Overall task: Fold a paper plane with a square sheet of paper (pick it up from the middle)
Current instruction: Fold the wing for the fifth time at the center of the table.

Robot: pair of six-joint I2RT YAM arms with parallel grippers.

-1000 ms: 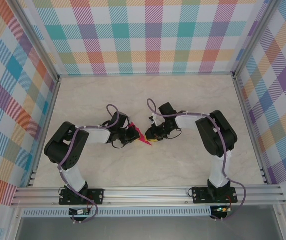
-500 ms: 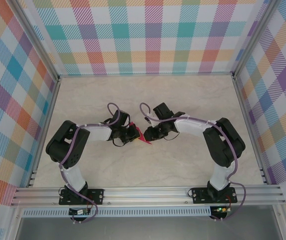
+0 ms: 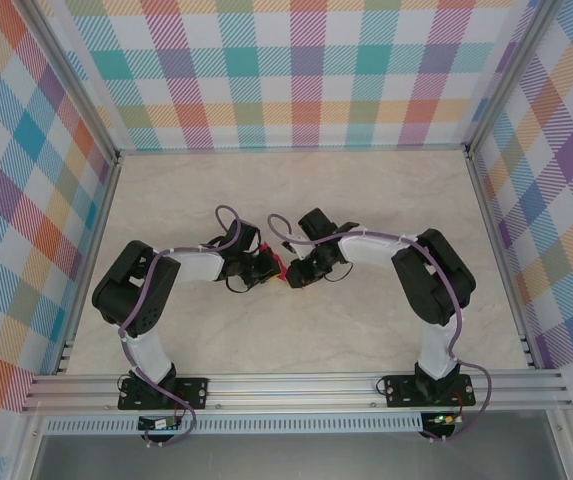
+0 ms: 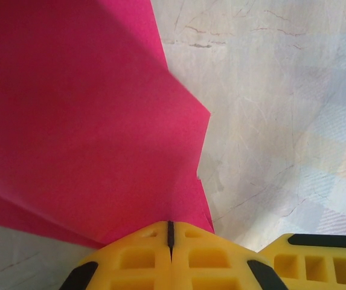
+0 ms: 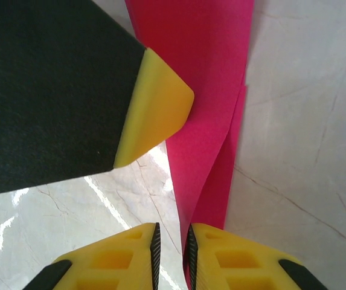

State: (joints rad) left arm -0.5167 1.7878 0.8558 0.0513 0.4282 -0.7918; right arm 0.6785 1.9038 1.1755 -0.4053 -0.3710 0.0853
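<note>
Tear risk: thin magenta-pink paper sheet (image 4: 88,121), partly folded, is held by the left arm only at the middle of the beige marbled tabletop (image 3: 366,200).
Yellow-fingered left gripper (image 4: 169,232) is clamped on one edge, and yellow-fingered right gripper (image 5: 171,241) is part open around a folded strip. Any pull or twist could rip the paper or slip it free.

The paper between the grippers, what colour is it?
The paper is magenta-pink; left wrist view shows it best.

The magenta-pink paper (image 3: 277,267) hangs just above the middle of the table, matte and plain, folded into overlapping layers with sharp creases. One end fans out as a broad angled flap from the left gripper (image 4: 169,232). The other narrows to a doubled strip between the right gripper's open fingers.
</note>
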